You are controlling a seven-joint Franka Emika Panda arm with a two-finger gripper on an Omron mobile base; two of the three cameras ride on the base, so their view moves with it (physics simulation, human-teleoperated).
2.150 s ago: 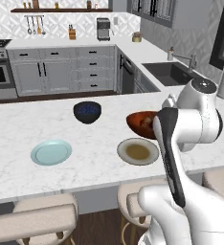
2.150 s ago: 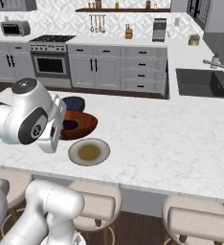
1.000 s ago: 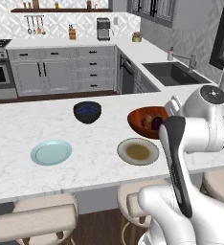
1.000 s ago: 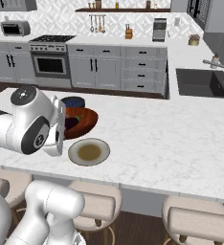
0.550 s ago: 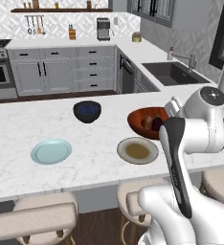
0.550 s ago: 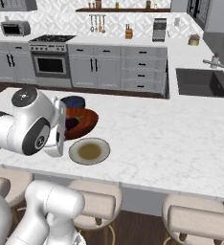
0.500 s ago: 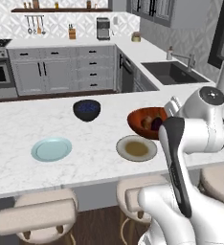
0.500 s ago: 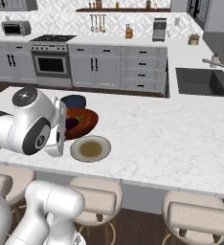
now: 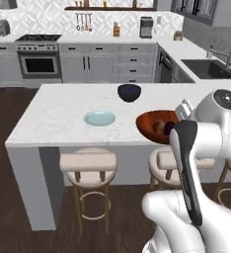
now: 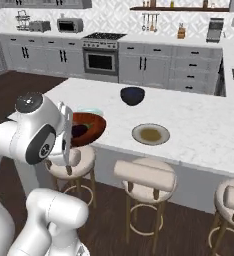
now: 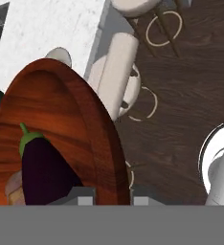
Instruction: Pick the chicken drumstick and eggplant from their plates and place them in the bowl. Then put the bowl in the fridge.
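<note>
While the claw [image 11: 113, 194] pinches its rim, the reddish-brown bowl [image 9: 154, 124] hangs past the worktop's [image 9: 58, 111] front edge, above the stools [image 9: 88, 162] and the dark wood floor [image 11: 181, 91]. Inside the bowl lie the dark purple eggplant [image 11: 44, 170] with its green stem and, tucked against it, a pale brown bit of the chicken drumstick [image 11: 13, 189]. Behind the bowl on the worktop sits the pale blue plate [image 9: 99, 117]. Further along from the bowl, the beige plate [image 10: 150, 133] with a brownish centre rests near the worktop's front edge. Beyond both plates, toward the worktop's back, stands a small dark blue bowl [image 9: 129, 92]. Well behind the bowl, grey cabinets [image 9: 107, 64] and an oven [image 9: 38, 63] line the far wall.
</note>
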